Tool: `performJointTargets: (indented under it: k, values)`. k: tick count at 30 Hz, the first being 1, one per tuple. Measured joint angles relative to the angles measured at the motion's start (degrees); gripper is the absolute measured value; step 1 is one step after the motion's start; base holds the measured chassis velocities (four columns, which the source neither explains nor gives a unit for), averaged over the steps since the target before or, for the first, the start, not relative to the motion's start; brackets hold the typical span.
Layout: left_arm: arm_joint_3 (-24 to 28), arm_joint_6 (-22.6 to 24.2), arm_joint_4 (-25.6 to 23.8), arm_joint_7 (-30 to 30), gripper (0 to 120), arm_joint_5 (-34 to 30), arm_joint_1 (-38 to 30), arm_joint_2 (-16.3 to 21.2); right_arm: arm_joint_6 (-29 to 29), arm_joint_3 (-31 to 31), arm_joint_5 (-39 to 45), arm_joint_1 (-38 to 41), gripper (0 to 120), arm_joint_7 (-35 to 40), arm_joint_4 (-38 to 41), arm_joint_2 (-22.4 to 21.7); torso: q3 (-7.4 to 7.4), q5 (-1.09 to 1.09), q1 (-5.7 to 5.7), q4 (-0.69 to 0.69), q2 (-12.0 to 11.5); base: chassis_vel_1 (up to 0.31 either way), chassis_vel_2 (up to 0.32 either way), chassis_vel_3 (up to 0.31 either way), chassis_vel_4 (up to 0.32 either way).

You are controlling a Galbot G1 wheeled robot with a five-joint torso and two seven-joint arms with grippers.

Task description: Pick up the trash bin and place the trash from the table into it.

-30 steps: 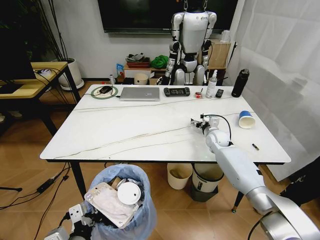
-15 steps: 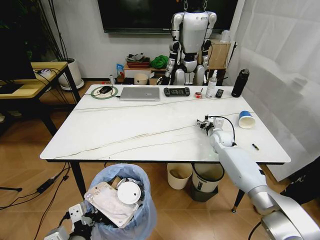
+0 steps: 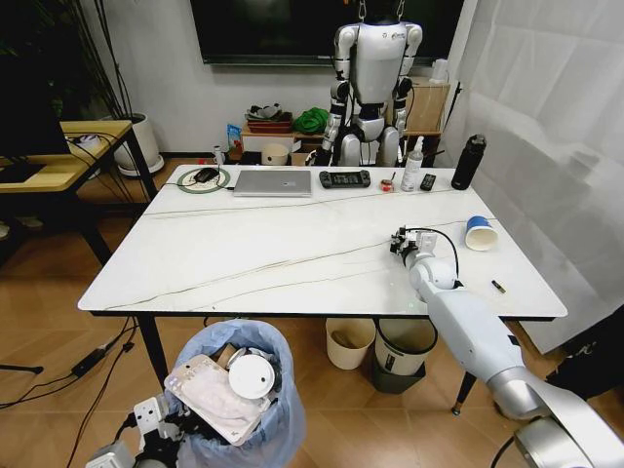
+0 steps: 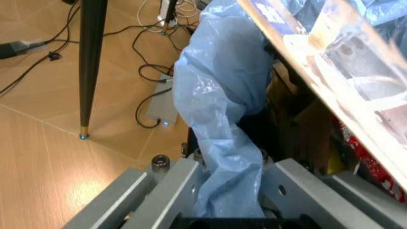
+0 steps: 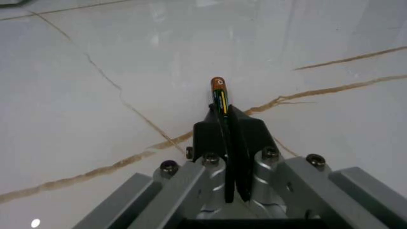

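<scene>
Right gripper [image 5: 222, 102] pinches what looks like a battery [image 5: 218, 90] (tip protruding).

**Left tool clamped on the blue bag of the bin**

The left tool [image 4: 229, 200] has its grey fingers [image 4: 171, 188] closed on a gathered fold of the trash bin's [image 4: 222, 90] crinkly light-blue plastic bag, which runs up from between them. Just beside the bag, a flat pale pouch [image 4: 330, 71] slants across the bin's contents, with something red [image 4: 369, 162] beneath it. A black bench leg [image 4: 89, 67] stands on the wooden floor [image 4: 38, 157], near loose cables [image 4: 149, 57].
</scene>
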Motion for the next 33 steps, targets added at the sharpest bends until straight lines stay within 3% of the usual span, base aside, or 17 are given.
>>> performJointTargets:
  k: [4,10,14,15,19,21,26,33]
  values:
    - [0.0,0.0,0.0,0.0,0,0.0,-0.1,0.0,-0.5,0.1,0.0,-0.8,0,0.0,1.9,-0.9,0.01,0.01,0.00,0.00,0.0,0.000,0.000,0.000,0.000]
    - [0.1,0.0,0.0,0.0,0,-0.1,-0.1,0.0,-0.7,0.8,6.4,-4.3,0,-2.0,15.1,-5.1,0.01,0.00,0.01,-0.01,0.0,0.000,0.000,0.000,0.000]
    - [-0.1,0.1,-0.1,0.0,0,-0.1,-0.1,0.0,2.0,-1.7,14.2,-9.5,0,-7.8,32.9,-11.2,0.00,0.02,0.00,-0.02,0.0,0.000,0.000,0.000,0.000]
    - [-0.1,0.1,-0.1,0.0,0,-0.1,-0.1,0.0,2.0,-1.7,14.2,-9.5,0,-7.8,32.9,-11.2,0.00,0.02,0.00,-0.02,0.0,0.000,0.000,0.000,0.000]
    - [-0.4,0.2,-0.4,0.0,0,-0.3,0.0,-0.2,4.8,-5.9,17.6,-16.3,0,-15.0,49.6,-14.7,-0.01,-0.01,0.00,-0.01,0.0,0.000,0.000,0.000,0.000]
    - [-0.5,0.3,-0.5,-0.1,0,-0.3,0.1,-0.2,5.6,-8.6,17.9,-19.1,0,-17.0,54.3,-15.6,-0.01,0.00,0.00,0.00,0.0,0.000,0.000,0.000,0.000]
    - [-0.6,0.3,-0.8,-0.1,0,-0.2,0.2,-0.3,7.6,-17.2,14.4,-25.1,0,-20.4,60.8,-17.9,-0.01,0.00,-0.01,-0.01,0.0,0.000,0.000,0.000,0.000]
    - [-0.3,0.4,-1.1,-0.1,0,0.0,0.1,-0.7,9.3,-23.5,7.3,-27.8,0,-20.5,57.8,-18.3,0.00,0.00,0.00,-0.01,0.0,0.000,0.000,0.000,0.000]
